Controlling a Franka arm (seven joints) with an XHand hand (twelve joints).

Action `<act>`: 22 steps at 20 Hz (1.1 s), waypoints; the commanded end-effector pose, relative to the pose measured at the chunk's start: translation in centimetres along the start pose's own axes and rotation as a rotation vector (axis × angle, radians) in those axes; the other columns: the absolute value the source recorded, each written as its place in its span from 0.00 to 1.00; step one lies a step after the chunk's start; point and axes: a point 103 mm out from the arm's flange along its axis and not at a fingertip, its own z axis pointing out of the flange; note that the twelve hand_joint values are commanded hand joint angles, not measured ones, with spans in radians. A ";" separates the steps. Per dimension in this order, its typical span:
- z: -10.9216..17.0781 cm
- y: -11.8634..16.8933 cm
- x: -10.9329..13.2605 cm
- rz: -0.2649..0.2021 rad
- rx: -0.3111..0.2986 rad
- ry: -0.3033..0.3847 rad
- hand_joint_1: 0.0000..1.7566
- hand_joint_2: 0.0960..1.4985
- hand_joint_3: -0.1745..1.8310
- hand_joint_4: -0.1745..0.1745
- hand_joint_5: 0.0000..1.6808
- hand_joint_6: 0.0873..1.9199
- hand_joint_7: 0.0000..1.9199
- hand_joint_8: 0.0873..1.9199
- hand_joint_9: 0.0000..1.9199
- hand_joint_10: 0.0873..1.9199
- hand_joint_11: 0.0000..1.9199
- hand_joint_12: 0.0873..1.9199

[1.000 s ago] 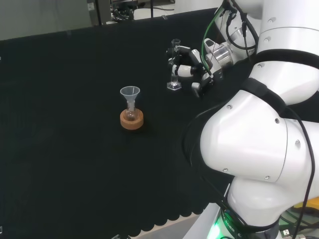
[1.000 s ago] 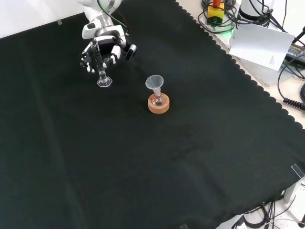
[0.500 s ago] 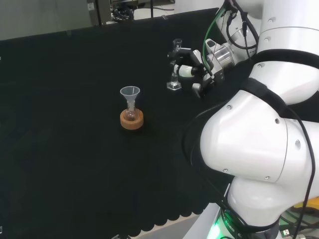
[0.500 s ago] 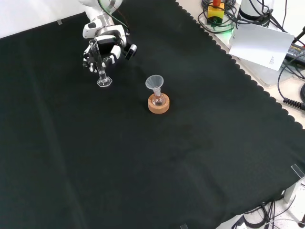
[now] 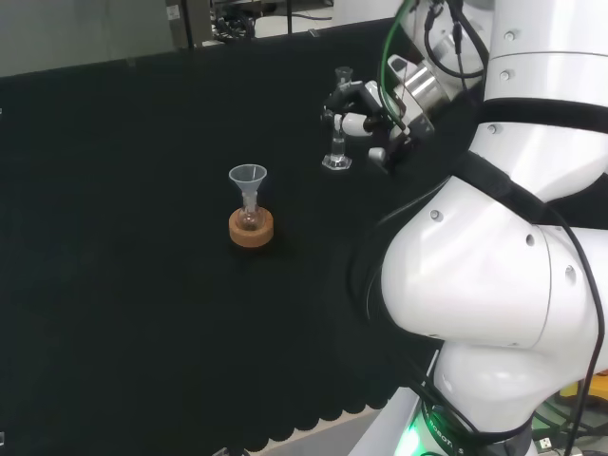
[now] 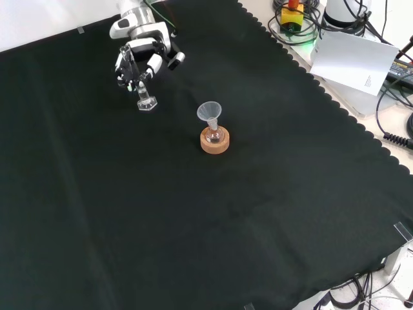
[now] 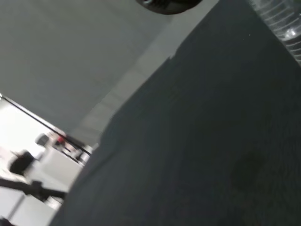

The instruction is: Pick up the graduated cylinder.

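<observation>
Head view: the hand [image 5: 375, 112] sits near the top of the black cloth [image 5: 142, 285], just left of the big white arm [image 5: 494, 285]. Its fingers are curled round the thin glass graduated cylinder [image 5: 337, 128]. The cylinder stands almost straight up. Its flat foot looks a little way above the cloth, but this is hard to tell. Lower and to the left, well apart from it, a clear funnel [image 5: 248, 180] sits in a small flask on a cork ring [image 5: 251, 228].

Front view: the hand [image 6: 143, 57] comes in from the top left. Its fingers are wrapped round the graduated cylinder [image 6: 143, 90], and the cylinder's foot hangs below them. The funnel [image 6: 209, 113] and cork ring [image 6: 214, 141] stand lower and to the right, apart from the hand.

Wrist view: a bit of ribbed clear glass [image 7: 282, 23] shows at one corner, over the dark cloth [image 7: 197, 141].
</observation>
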 end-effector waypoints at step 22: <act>-4.3 -11.2 10.9 -0.028 0.362 -0.513 0.72 0.71 0.09 0.00 0.60 0.47 0.54 0.46 0.77 0.00 0.69 0.33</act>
